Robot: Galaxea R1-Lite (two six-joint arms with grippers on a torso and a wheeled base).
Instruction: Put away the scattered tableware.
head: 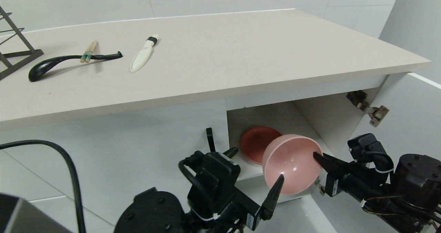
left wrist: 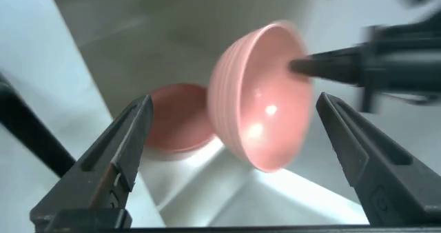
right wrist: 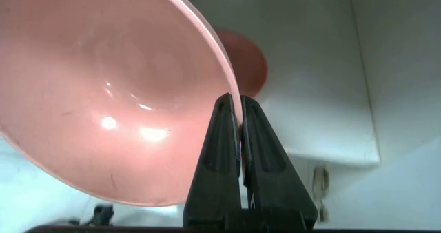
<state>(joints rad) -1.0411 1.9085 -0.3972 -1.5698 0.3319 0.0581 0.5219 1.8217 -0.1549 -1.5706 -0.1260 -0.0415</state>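
A dark red dish (head: 255, 143) sits on the shelf inside the open cabinet (head: 272, 117). Its near side is hidden behind the pink bowl (head: 291, 164), and I cannot tell whether it is a plate or a shallow bowl. At the surface's (head: 241, 54) far left, a dark wire rack (head: 17, 55) is cut off by the frame's edge.

The pink bowl hangs tilted on its side at the cabinet mouth, in front of the red dish, with its hollow facing outward. The right jaws are pressed together on its rim, one inside the bowl and one outside. The left jaws are spread wide and hold nothing. The bowl lies beyond their tips, apart from them.

On the surface lie a black ladle (head: 51, 63), a pair of chopsticks (head: 89, 51) resting across its handle, and a white sheathed knife (head: 143, 54) just beside them.
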